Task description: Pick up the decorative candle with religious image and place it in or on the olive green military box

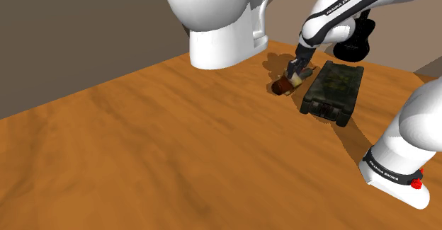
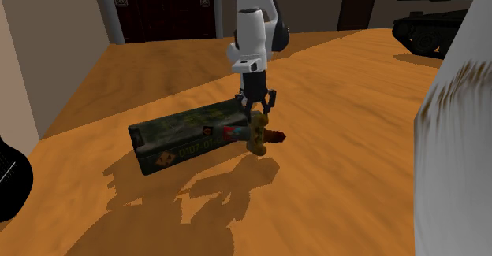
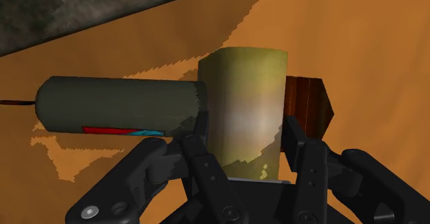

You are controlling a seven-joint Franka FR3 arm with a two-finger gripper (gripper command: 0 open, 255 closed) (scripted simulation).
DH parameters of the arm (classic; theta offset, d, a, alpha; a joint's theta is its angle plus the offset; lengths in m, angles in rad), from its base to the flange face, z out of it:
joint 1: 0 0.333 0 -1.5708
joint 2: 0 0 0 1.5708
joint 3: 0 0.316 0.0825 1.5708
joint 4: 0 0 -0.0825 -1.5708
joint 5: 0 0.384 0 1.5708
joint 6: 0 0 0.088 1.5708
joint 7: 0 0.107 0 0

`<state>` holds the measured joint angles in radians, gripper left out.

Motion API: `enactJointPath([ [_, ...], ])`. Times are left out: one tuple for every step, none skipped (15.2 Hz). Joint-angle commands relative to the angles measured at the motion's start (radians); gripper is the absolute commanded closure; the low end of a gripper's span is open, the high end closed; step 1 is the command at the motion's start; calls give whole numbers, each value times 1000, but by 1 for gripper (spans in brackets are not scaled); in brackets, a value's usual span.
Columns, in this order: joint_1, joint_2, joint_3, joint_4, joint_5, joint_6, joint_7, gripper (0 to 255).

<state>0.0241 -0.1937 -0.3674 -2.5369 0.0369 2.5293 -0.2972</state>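
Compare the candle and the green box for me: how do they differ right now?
The candle is a round cylinder banded dark, yellowish and red-brown; the box is a long rectangular case, mottled dark green. The candle is far smaller than the box. The gripper clasps the candle in its jaws; the box sits free on the wooden floor. Both lie lengthwise, close together.

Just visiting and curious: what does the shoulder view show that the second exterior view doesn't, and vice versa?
Shoulder view: a clearly shaped white toilet bowl and the arm's white lower link with a red knob. Second exterior view: a dark panelled door and a dark green toy tank. Both: the orange-brown wooden floor, the long olive-green box, the cylindrical dark, yellow and reddish candle, and the white gripper with two black fingers shut on it.
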Motion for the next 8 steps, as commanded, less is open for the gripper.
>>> enactJointPath([
  [-5,-20,3,14,-12,-32,9,255],
  [-7,-29,5,20,-18,-47,14,255],
  [-8,-39,7,26,-23,-62,18,255],
  [-10,-48,9,33,-27,-77,23,255],
  [-12,-57,12,39,-32,-92,27,255],
  [-13,-65,14,46,-36,-107,31,255],
  [-15,-74,16,53,-39,-122,35,255],
  [-16,-82,18,60,-43,-137,38,255],
])
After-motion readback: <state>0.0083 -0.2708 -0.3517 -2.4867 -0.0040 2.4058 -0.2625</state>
